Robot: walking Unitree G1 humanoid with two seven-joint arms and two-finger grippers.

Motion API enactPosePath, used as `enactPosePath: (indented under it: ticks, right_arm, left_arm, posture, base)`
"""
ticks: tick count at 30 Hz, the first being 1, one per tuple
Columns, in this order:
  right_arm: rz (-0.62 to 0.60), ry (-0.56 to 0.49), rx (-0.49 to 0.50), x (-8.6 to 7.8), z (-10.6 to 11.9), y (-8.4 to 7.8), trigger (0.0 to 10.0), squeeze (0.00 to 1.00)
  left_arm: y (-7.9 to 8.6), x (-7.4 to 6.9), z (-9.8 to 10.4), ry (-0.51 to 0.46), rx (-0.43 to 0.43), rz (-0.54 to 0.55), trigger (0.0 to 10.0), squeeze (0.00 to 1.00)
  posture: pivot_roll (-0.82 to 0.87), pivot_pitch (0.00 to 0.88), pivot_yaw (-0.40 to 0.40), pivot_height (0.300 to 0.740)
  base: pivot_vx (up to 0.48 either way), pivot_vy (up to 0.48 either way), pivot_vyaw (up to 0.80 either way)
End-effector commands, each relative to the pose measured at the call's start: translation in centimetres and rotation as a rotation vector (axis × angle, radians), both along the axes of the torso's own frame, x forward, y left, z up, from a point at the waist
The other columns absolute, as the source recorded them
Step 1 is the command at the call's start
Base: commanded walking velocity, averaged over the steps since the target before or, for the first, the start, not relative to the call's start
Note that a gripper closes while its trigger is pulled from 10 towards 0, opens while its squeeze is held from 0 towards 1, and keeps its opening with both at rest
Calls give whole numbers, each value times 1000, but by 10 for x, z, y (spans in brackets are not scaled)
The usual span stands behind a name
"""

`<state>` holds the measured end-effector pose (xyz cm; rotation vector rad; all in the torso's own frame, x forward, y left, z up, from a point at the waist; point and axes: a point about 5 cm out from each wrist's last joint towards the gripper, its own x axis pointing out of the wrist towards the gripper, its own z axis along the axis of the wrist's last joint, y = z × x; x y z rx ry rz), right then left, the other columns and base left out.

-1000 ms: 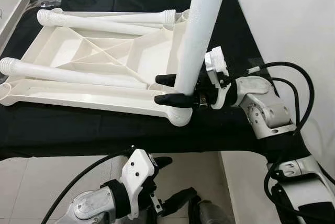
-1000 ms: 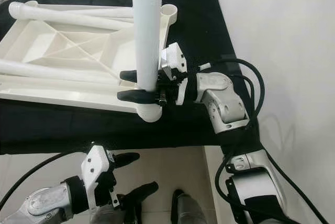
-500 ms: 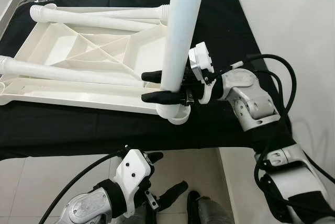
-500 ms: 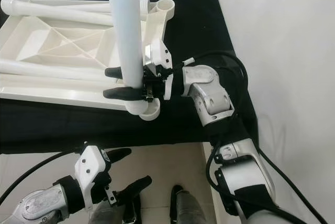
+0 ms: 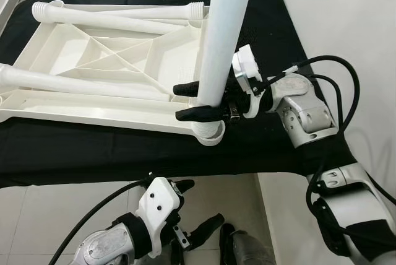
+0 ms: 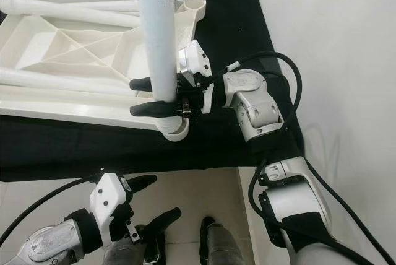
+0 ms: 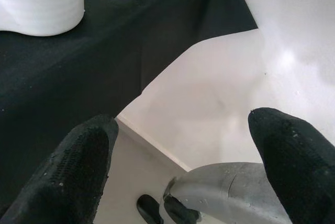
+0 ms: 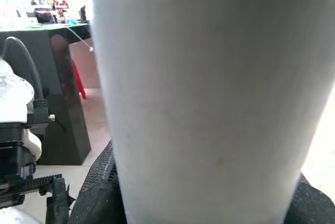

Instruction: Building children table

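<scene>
Left eye view: right gripper [image 5: 189, 101] pinches one upright leg [image 5: 224, 30] into the upturned tabletop's [image 5: 93, 73] 5 o'clock socket; three legs lie loose. Left gripper [image 5: 198, 206] idles, spread.

No text, label or number can be read anywhere (distant shelf items blur)

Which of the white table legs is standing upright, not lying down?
The leg clamped by the right gripper, standing in the near corner socket; the other legs lie flat on the tabletop's underside.
</scene>
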<state>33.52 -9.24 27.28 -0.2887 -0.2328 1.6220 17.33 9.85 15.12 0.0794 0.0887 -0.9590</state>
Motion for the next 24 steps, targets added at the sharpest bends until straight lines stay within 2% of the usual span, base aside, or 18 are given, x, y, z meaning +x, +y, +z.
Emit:
enactPosePath:
  ticks: [1, 6, 10, 17, 19, 20, 21, 24]
  right_arm:
    - [6, 75, -55, 0, -19, -1, 10000, 0]
    - [82, 101, -115, -3, -22, -2, 10000, 0]
    - [123, 77, -179, -4, -23, 2, 10000, 0]
    - [169, 60, -228, -5, -22, 7, 10000, 0]
    - [214, 35, -289, -8, -21, 13, 10000, 0]
    - [214, 35, -289, -8, -21, 13, 10000, 0]
    - [256, 7, -361, -11, -21, 19, 10000, 0]
    - [274, -6, -393, -13, -21, 22, 10000, 0]
  left_arm:
    - [-2, -5, -2, 11, 0, -6, 10000, 0]
    - [-2, -5, -2, 14, -4, -6, 10000, 0]
    - [-2, -5, -3, 16, -7, -5, 10000, 0]
    - [-2, -6, -2, 17, -11, -5, 10000, 0]
    - [-3, -7, -2, 18, -13, -3, 10000, 0]
    - [-3, -7, -2, 18, -13, -3, 10000, 0]
    - [-3, -8, -2, 21, -15, 0, 10000, 0]
    - [-3, -8, -2, 22, -16, 1, 10000, 0]
  posture:
    - [152, 389, 22, 740]
    - [150, 395, 20, 740]
    - [144, 400, 16, 740]
    - [147, 406, 10, 740]
    - [151, 410, 7, 740]
    - [151, 410, 7, 740]
    - [150, 411, 6, 740]
    - [150, 412, 5, 740]
  base:
    - [0, 0, 0]
    - [0, 0, 0]
    - [0, 0, 0]
    - [0, 0, 0]
    - [0, 0, 0]
    - [0, 0, 0]
    - [0, 0, 0]
    - [0, 0, 0]
